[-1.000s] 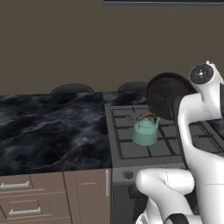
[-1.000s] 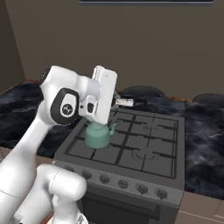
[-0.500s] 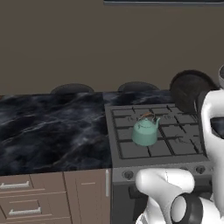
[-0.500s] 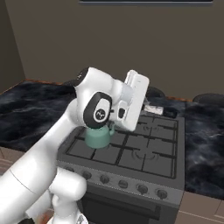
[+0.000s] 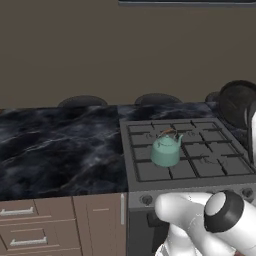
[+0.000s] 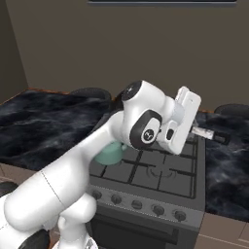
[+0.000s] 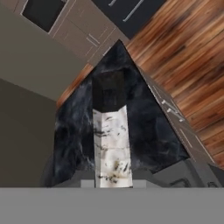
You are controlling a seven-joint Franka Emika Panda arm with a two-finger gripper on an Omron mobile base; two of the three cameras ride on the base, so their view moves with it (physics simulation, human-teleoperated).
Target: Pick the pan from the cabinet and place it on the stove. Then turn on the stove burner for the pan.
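The black pan [image 5: 236, 102] hangs tilted on edge above the right rear corner of the stove [image 5: 210, 167], partly cut off by the frame edge. My gripper [image 6: 194, 128] is shut on its long handle [image 6: 210, 134], which sticks out to the right of the white hand. In the hand view the handle [image 7: 111, 140] runs straight up from the bottom, pale near the hand and black at its far end, over dark marble counter. The stove's knobs [image 6: 137, 203] line its front. The cabinet is in view.
A teal kettle [image 5: 165, 150] stands on the front-left grate, half hidden behind my arm as the kettle [image 6: 108, 154] in the right base view. Black marble counter [image 5: 55, 150] flanks the stove on both sides. Drawer units [image 5: 30, 225] sit below the left counter.
The arm has swung right with the pan, from above the kettle to the stove's right rear corner. The kettle has stayed put and the grip is unchanged.
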